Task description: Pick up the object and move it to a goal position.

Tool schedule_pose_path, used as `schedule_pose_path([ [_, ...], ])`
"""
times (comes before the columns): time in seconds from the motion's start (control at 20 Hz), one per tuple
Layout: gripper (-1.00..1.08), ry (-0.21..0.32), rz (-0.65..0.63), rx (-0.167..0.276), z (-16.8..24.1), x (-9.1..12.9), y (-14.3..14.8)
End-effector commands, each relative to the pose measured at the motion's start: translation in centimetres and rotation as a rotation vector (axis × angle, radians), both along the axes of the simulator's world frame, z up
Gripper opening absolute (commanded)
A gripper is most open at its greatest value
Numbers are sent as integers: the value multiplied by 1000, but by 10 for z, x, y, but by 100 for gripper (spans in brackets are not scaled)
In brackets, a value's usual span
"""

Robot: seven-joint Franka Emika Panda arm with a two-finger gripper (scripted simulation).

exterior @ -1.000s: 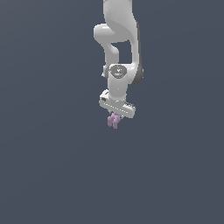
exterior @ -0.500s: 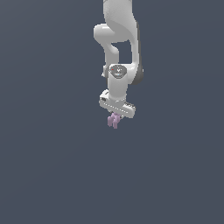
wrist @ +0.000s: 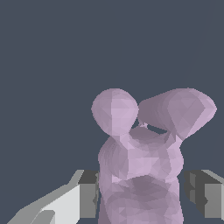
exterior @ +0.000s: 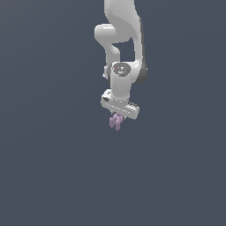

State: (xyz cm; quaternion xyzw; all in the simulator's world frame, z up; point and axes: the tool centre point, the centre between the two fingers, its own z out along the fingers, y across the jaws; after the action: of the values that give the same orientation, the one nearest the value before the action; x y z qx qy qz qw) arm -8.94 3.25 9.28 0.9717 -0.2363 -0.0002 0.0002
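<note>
1. The small, lumpy, matte pale lilac-purple object (wrist: pixel 140 162) has faceted surfaces and two rounded lobes.
2. The white, smooth-shelled claw (exterior: pixel 116 120) grips this object between its grey-padded fingers (wrist: pixel 89 194); one pad touches, the other stands just beside.
3. The object hangs directly beneath the claw body.
4. Surroundings: uniform dark grey-blue background.
</note>
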Motion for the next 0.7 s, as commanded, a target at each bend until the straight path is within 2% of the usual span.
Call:
schedule_pose_path([
  [0.0, -100, -1, 0, 0, 11, 7, 4],
  [0.65, -100, -1, 0, -1, 101, 65, 39],
])
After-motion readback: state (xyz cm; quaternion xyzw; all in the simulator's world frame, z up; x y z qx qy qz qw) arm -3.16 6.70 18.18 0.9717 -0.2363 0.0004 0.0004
